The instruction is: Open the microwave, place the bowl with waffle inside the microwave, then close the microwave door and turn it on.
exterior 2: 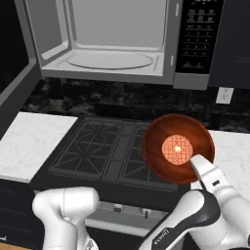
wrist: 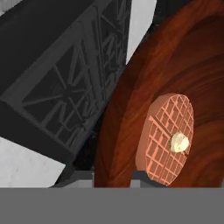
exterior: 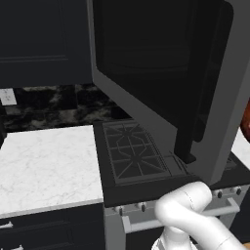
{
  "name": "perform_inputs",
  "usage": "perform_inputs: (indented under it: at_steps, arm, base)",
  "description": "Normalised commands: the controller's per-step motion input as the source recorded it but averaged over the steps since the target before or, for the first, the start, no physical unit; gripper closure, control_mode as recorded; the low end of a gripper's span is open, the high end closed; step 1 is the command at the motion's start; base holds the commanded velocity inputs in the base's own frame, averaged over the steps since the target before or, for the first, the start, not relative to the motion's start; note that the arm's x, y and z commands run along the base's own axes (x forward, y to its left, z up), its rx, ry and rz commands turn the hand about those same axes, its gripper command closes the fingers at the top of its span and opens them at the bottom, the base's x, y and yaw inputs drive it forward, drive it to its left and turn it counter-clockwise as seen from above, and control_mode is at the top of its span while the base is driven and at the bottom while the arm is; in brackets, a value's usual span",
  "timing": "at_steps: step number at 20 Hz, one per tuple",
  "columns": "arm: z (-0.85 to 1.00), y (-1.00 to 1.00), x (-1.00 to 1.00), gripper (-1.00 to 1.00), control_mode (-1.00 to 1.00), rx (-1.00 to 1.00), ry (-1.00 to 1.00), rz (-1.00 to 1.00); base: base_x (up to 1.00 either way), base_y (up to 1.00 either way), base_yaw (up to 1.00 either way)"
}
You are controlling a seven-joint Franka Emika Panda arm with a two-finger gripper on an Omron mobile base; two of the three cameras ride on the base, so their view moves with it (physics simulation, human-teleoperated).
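Microwave door (exterior: 161, 88) is swung wide open, so step one is done; the microwave (exterior 2: 117, 39) cavity with its glass turntable (exterior 2: 110, 60) sits empty above the stove (exterior 2: 110, 149). Gripper (exterior 2: 195, 162) pinches the near rim of the bowl (exterior 2: 166, 132), holding it in the air over the stove's right side, below the cavity, round waffle (exterior 2: 177, 149) with a butter pat in it. Left to do, by my read: lift the bowl in, release, shut the door, hit start on the control panel (exterior 2: 199, 34).
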Motion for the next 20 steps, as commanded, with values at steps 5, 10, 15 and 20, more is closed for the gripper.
perform_inputs:
  at_steps: [5, 10, 15, 20]
  arm:
    - [0.70, 1.00, -0.26, 1.00, -1.00, -0.18, -0.05, 0.19]
    - [0.58, 1.00, -0.05, 1.00, -1.00, -0.08, -0.08, -0.01]
    - [0.44, 1.00, 0.03, 1.00, -1.00, -0.11, -0.15, -0.08]
    - [0.44, 1.00, 0.18, 1.00, -1.00, 0.01, 0.08, -0.01]
  base:
    - [0.00, 0.00, 0.00]
    - [0.00, 0.00, 0.00]
    - [0.00, 0.00, 0.00]
    - [0.00, 0.00, 0.00]
